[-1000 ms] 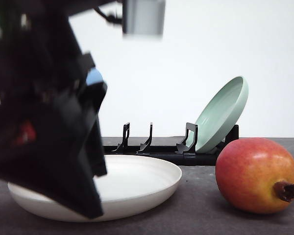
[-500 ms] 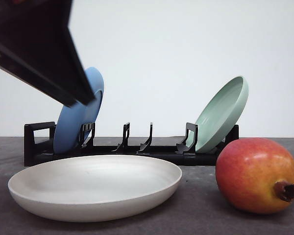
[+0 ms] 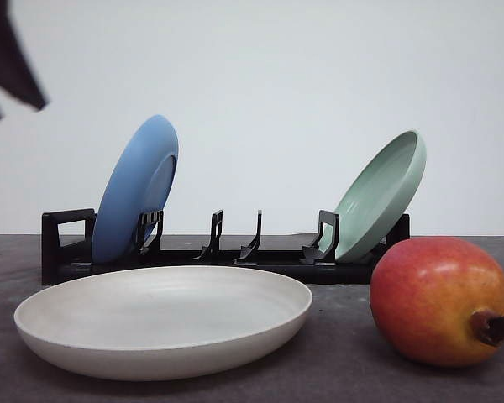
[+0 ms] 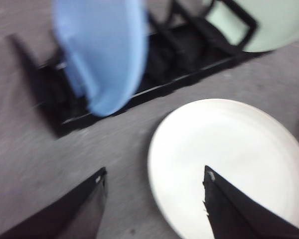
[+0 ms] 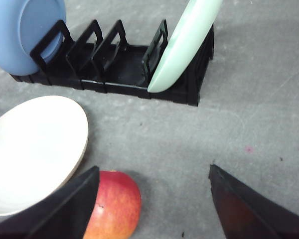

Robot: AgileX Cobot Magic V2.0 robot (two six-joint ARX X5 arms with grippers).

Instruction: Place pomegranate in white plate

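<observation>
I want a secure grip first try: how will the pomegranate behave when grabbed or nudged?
The pomegranate is round and lies on its side on the table, so a nudge would probably roll it. Its skin looks smooth and glossy, so it may slip in the open right tool.

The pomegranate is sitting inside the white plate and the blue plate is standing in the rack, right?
Not quite. The pomegranate is on the table beside the white plate, not inside it; the front view shows a gap between them. The blue plate does stand in the rack.
</observation>
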